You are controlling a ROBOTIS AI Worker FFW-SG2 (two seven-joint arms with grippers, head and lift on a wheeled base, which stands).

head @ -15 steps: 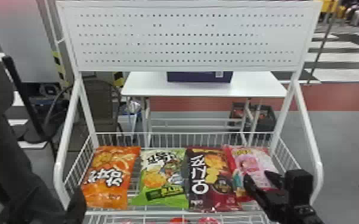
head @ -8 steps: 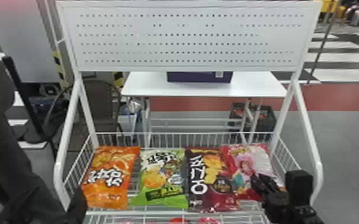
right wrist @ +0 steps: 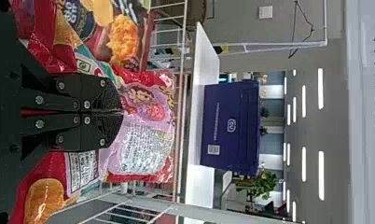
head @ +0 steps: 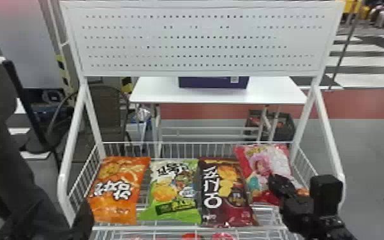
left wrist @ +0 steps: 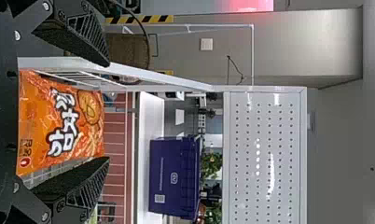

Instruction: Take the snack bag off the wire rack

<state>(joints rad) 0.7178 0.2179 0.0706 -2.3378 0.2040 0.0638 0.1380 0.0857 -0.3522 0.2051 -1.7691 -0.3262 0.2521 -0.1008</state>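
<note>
The black right gripper [head: 272, 182] is clamped on the red-and-pink plastic snack bag [head: 276, 161], printed with writing. Left gripper [head: 84, 218] has fingers apart, near orange white-lettered bag [head: 116, 204].

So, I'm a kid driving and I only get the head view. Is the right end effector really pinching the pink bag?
Observer: It looks like it. In the right wrist view, the right end effector has its fingers shut together, with the pink bag folding around them.
Operator: What about the other one?
Observer: The left wrist view shows the left end effector wide open, not squeezing the orange bag.
Operator: And what's past that purple box?
Observer: Leafy plants! The left wrist view shows them beyond its top.
</note>
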